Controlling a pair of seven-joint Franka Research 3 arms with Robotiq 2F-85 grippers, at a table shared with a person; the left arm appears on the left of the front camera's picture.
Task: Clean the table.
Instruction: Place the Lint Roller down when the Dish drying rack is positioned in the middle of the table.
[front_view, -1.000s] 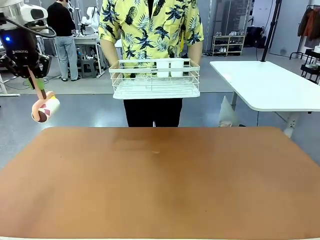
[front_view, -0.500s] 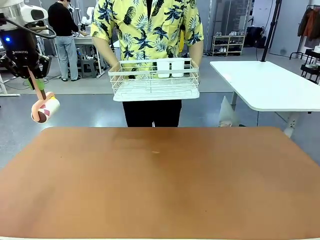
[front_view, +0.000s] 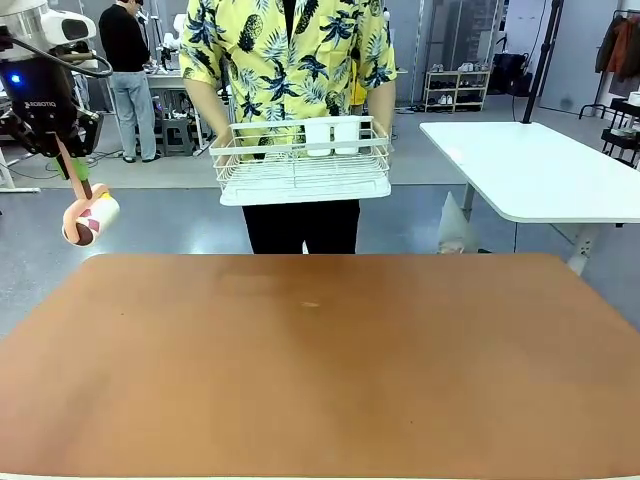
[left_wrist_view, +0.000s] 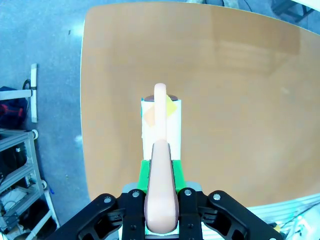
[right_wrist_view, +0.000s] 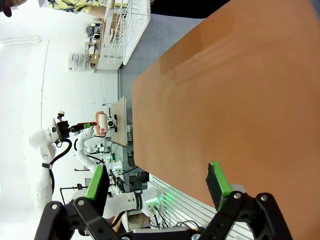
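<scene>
Left gripper (front_view: 70, 165), raised above the left part of the table, pinching the handle of a lint roller (front_view: 88, 215); brown table (front_view: 320, 370) spanning the foreground; person holding a white dish rack (front_view: 300, 165) behind it; right gripper (right_wrist_view: 157, 185) spread above the table.

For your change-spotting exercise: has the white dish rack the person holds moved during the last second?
Yes. The dish rack has drifted slightly toward picture left and a little lower, judged against the fixed white table beside it.

A robotics lab: workbenches (front_view: 175, 75), shelving (front_view: 456, 88), bare concrete floor (front_view: 180, 220).
</scene>
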